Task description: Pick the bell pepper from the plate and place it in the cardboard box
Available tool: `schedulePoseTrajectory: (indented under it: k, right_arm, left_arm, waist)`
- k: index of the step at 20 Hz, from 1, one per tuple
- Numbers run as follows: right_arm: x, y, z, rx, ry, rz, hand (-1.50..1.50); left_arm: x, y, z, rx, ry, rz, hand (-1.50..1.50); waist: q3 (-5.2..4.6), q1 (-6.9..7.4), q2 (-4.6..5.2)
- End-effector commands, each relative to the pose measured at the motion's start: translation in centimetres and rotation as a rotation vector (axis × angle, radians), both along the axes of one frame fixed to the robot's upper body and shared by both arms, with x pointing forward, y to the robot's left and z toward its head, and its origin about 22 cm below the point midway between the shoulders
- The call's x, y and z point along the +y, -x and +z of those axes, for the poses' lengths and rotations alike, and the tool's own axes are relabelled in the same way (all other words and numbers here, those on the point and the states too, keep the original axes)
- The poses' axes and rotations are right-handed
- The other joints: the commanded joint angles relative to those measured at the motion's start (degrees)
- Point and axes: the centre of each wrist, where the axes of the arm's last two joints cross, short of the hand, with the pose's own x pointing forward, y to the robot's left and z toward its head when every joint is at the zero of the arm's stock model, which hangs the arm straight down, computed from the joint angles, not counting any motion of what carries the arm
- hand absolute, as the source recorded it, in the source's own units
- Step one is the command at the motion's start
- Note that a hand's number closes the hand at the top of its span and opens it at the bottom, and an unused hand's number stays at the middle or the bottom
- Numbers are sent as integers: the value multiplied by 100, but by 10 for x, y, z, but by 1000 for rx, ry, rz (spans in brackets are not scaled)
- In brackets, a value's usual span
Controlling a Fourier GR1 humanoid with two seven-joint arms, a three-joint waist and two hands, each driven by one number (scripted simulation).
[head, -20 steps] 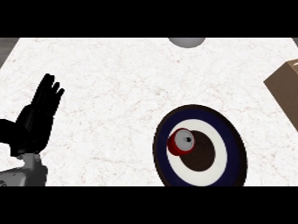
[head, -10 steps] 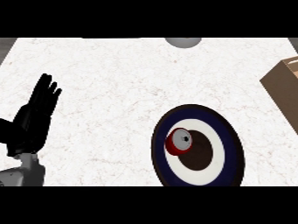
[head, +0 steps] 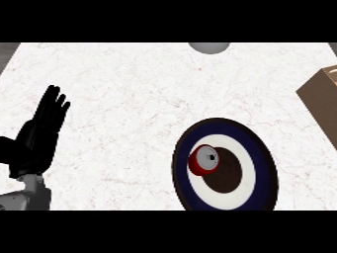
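Observation:
A red bell pepper (head: 203,160) lies on a round plate (head: 262,168) with dark blue, white and brown rings, low in the middle of the head view. The cardboard box (head: 336,116) stands at the right edge, partly cut off by the frame. My left hand (head: 38,136) rests open at the lower left, fingers straight and pointing up, well to the left of the plate. My right hand does not show.
The counter top (head: 142,89) is white marble. A grey round object (head: 209,47) sits at its far edge, top centre. Darker floor shows beyond the counter's left and right far corners.
The plate and box sit very slightly further left in view than before. The left hand stays in the same open pose.

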Motion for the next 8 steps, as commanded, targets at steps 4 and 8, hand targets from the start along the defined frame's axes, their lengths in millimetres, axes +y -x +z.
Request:
schedulePoseTrajectory:
  k: [4, 8]
  right_arm:
    - [-41, 37, -10, -60, -47, -37, -150]
    - [-51, 61, -18, -34, -28, -27, -150]
  left_arm:
    - [24, 5, -2, -23, -11, 0, 0]
    - [7, 6, -11, -15, -6, -2, 0]
  waist:
    - [3, 49, 15]
    - [-1, 22, 3]
